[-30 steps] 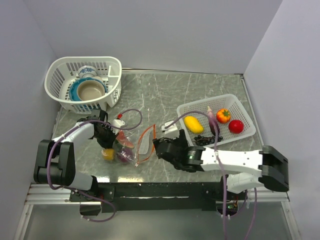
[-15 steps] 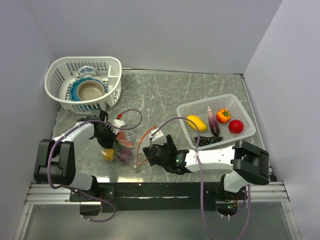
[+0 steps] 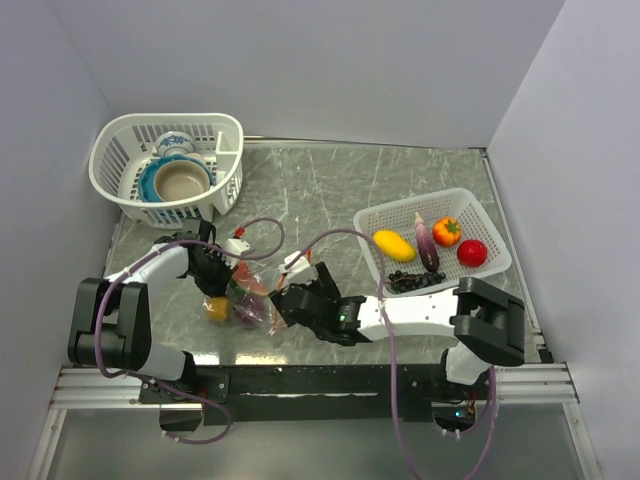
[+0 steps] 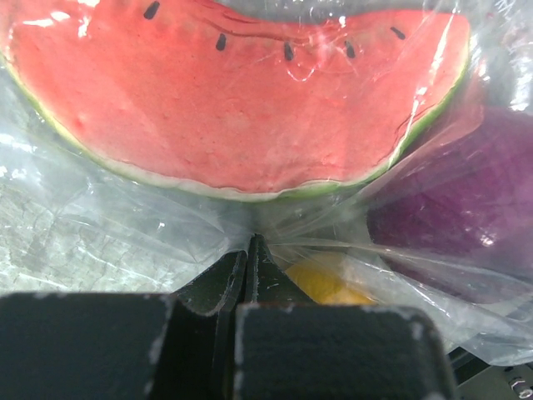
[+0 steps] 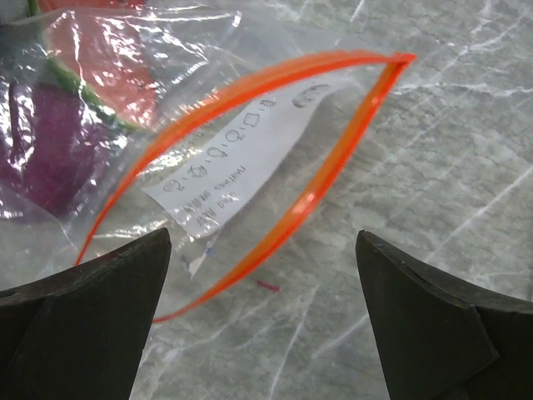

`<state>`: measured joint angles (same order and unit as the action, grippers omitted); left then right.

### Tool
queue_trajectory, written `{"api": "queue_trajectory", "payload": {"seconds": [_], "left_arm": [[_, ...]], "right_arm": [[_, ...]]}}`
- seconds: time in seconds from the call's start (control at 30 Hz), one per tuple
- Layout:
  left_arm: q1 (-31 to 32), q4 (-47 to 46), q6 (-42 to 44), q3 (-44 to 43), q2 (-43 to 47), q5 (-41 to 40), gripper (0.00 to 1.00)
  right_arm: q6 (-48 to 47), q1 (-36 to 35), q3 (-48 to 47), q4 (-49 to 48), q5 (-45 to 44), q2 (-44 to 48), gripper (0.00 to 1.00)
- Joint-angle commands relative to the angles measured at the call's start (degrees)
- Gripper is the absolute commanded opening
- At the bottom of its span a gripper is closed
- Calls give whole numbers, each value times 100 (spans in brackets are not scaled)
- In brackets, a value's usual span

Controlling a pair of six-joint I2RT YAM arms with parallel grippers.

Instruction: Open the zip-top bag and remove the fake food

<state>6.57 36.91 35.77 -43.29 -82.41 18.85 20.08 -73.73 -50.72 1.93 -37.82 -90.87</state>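
The clear zip-top bag (image 3: 256,297) lies at the front left, its orange-red zip mouth (image 5: 279,221) gaping open toward the right. Inside it are a watermelon slice (image 4: 241,100), a purple piece (image 4: 458,192) and a yellow piece (image 4: 329,283). My left gripper (image 4: 250,243) is shut on a pinch of bag plastic at the closed end, just below the slice; it also shows in the top view (image 3: 213,272). My right gripper (image 5: 262,250) is open and empty, low over the table at the bag's mouth, its fingers (image 5: 83,317) straddling the zip strip.
A white basket (image 3: 480,210) at the right holds a yellow fruit (image 3: 393,245), an eggplant (image 3: 425,243), an orange one (image 3: 446,231), a tomato (image 3: 472,252) and dark grapes (image 3: 405,282). Another white basket (image 3: 225,125) with blue-and-white bowls stands back left.
My right arm has swung left along the front of the table, bringing its open gripper up to the bag's mouth. The left gripper and the bag have stayed put.
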Motion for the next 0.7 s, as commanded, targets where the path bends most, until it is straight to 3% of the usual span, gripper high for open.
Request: {"api": "queue_trajectory", "payload": {"seconds": [0.0,0.23,0.53,0.67], "left_arm": [[-15,-17,-52,-74,14,277,1],[-15,133,-44,-110,164,330,1],[11,142,-219,-171,103,620,1],[38,133,-246,-92,94,646,1]], "right_arm": [[-223,-9,-447,-343,125,-580,99],[-250,-27,-536,-746,538,-1222,98],[-513,-132,-298,-2082,1935,-810,100],[-557,-132,-693,-1978,2244,-1072,100]]}}
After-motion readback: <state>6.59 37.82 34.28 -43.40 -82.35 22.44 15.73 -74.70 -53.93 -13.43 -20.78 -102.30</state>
